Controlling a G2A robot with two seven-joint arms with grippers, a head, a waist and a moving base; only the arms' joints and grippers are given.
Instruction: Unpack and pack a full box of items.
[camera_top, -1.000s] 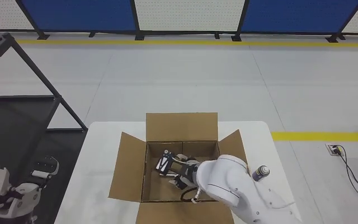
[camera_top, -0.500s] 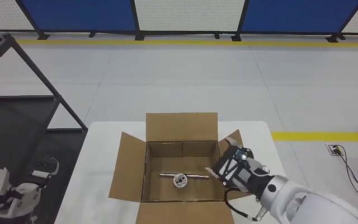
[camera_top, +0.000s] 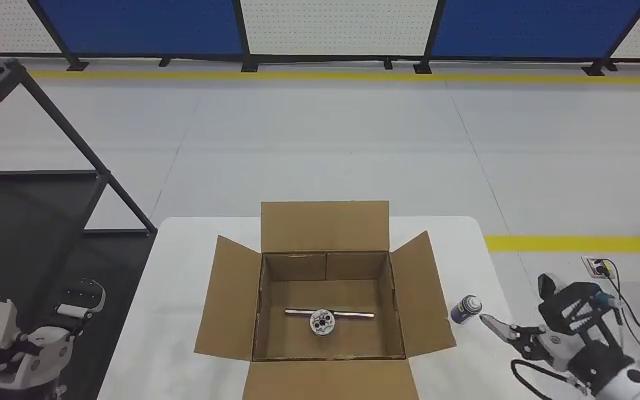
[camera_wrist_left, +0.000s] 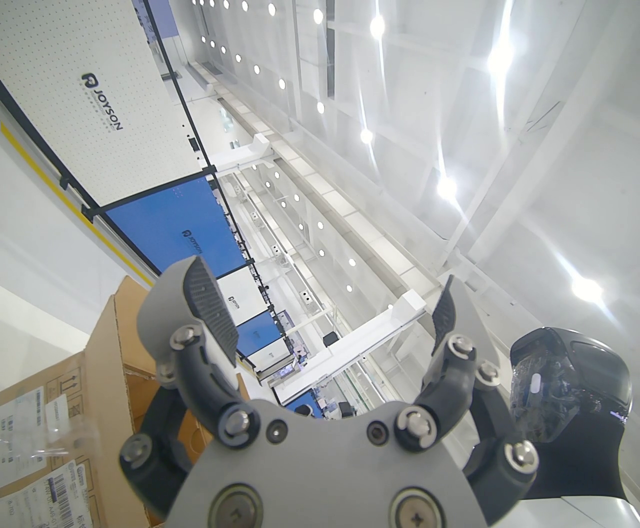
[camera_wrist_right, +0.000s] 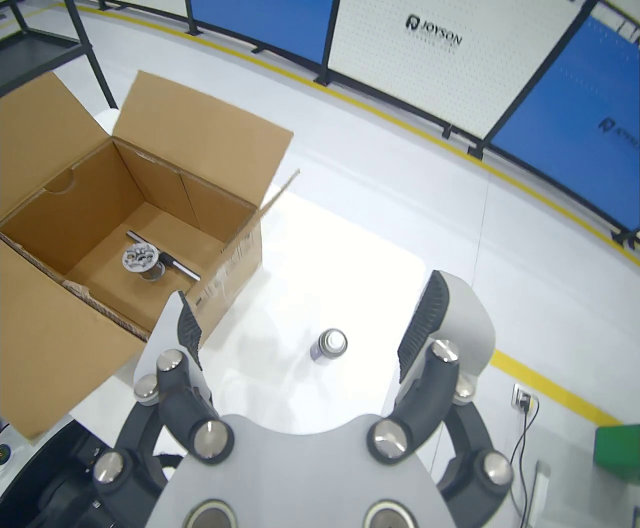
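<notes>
Packing, I judge: with the can (camera_wrist_right: 328, 345) out and left gripper (camera_wrist_left: 322, 285) and right gripper (camera_wrist_right: 312, 300) both spread empty, next I should fetch the can from the table.

Factory hall, with blue partition panels (camera_top: 140, 25) and yellow floor line (camera_top: 300, 75).

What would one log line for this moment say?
box: open, metal part inside | can: upright on table beside box | right gripper: open, near can | left gripper: open
</notes>
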